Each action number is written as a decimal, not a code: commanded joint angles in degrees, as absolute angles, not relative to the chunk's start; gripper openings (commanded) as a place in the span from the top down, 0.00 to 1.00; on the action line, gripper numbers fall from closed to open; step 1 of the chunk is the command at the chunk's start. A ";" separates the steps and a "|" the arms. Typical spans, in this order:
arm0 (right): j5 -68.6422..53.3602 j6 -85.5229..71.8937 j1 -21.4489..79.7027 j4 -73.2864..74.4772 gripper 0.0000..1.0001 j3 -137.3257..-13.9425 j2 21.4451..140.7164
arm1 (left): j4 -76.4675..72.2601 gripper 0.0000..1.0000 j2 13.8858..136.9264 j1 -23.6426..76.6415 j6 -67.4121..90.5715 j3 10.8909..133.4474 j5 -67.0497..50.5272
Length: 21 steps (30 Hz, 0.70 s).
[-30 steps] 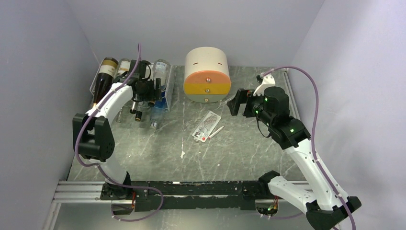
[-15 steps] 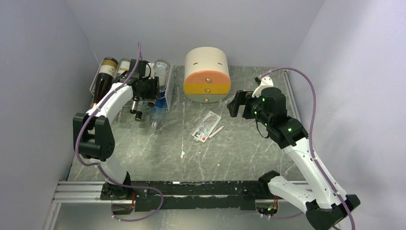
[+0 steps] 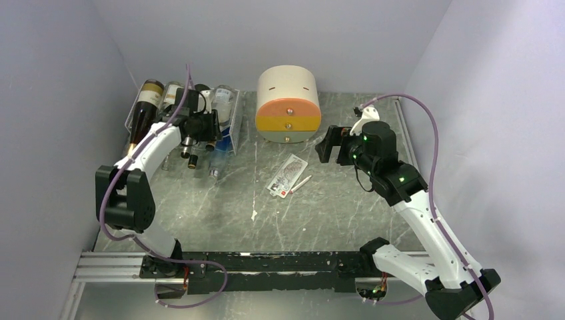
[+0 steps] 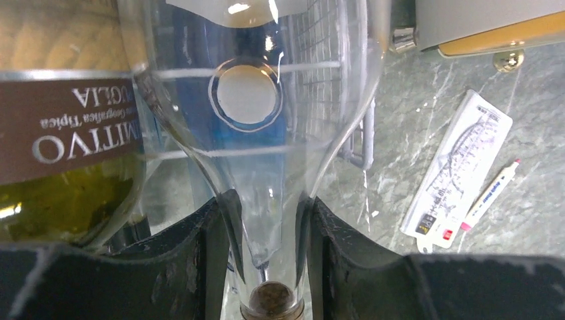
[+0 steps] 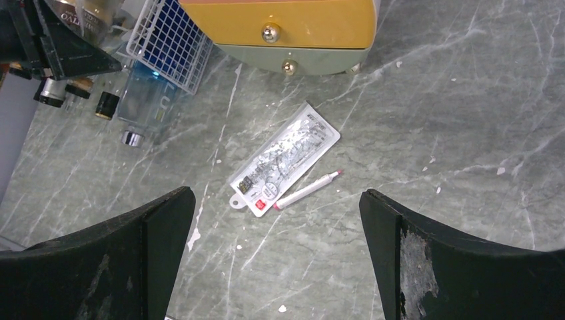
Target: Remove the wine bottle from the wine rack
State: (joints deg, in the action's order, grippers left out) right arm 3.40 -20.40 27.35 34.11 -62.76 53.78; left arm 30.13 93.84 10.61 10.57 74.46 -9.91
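Left claw (image 4: 268, 203): both fingers (image 4: 213, 247) are pressing against the neck of the clear wine bottle (image 4: 266, 153), one on each side, just above the stopper. It is gripping the neck.

The clear wine bottle is lying on its side in the wine rack (image 4: 323, 67), body inside the white wire grid and neck pointing out toward the arm. A bottle with a brown label (image 4: 66, 133) is lying just beside it at 9 o'clock in the left wrist view. In the top view the rack is sitting at about 10 o'clock on the table (image 3: 333, 213), against the left wall, with further bottle necks poking out of its near side.

Right claw (image 5: 274, 194): jaws are standing wide apart, holding nothing, and hovering over the table at about 2 o'clock.

The round cream-and-orange drawer cabinet (image 3: 288, 103) is standing at 12 o'clock. A flat plastic packet (image 3: 286, 175) and a pen (image 3: 300, 184) are lying side by side near the middle of the table.
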 commanded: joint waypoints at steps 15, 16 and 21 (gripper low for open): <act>2.58 -21.64 27.60 32.53 0.00 -61.70 54.66 | 25.65 0.93 84.90 1.28 21.49 68.77 -36.40; 2.56 -21.73 27.60 32.54 0.00 -61.69 54.79 | 25.10 0.93 84.81 0.98 22.96 68.33 -37.67; 2.49 -22.01 27.60 32.65 0.00 -61.27 54.70 | 22.19 0.93 84.48 -0.05 26.79 66.24 -42.85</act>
